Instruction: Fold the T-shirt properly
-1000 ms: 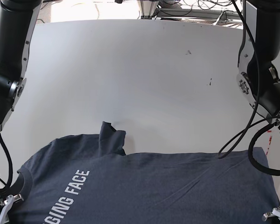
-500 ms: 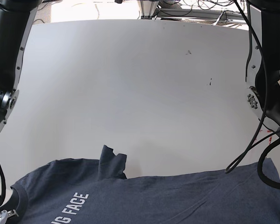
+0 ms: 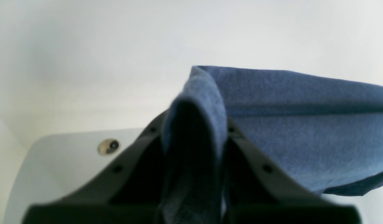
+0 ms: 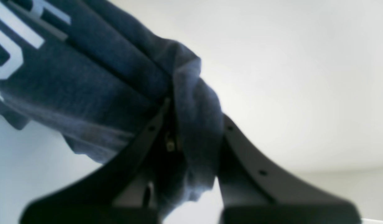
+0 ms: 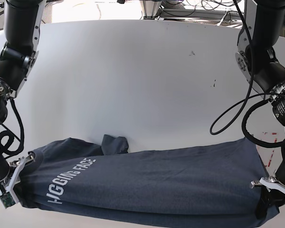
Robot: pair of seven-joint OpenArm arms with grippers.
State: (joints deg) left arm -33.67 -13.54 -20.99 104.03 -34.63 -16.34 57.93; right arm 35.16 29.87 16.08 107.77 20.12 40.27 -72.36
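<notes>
The dark navy T-shirt [image 5: 147, 185] hangs as a long band across the near side of the white table [image 5: 133, 85], white lettering [image 5: 69, 180] facing up at the left. One sleeve [image 5: 115, 144] pokes out along its far edge. On the right of the base view my left gripper [image 5: 270, 190] is shut on the shirt's end. The left wrist view shows cloth [image 3: 303, 124] bunched between that gripper's [image 3: 194, 124] fingers. On the left my right gripper [image 5: 16, 178] is shut on the end by the lettering. In the right wrist view the fabric [image 4: 85, 77] is pinched in that gripper [image 4: 191, 121].
Both black arms stand at the table's sides, with a cable loop [image 5: 228, 118] hanging off the arm on the right. Small dark marks [image 5: 192, 53] dot the far table top. Red marks [image 5: 268, 137] show at the right edge. Cables and framing [image 5: 194, 7] lie behind the table.
The shirt, held up even higher before, still shows as a raised, doubled band. Both grippers have come into the base view holding its ends.
</notes>
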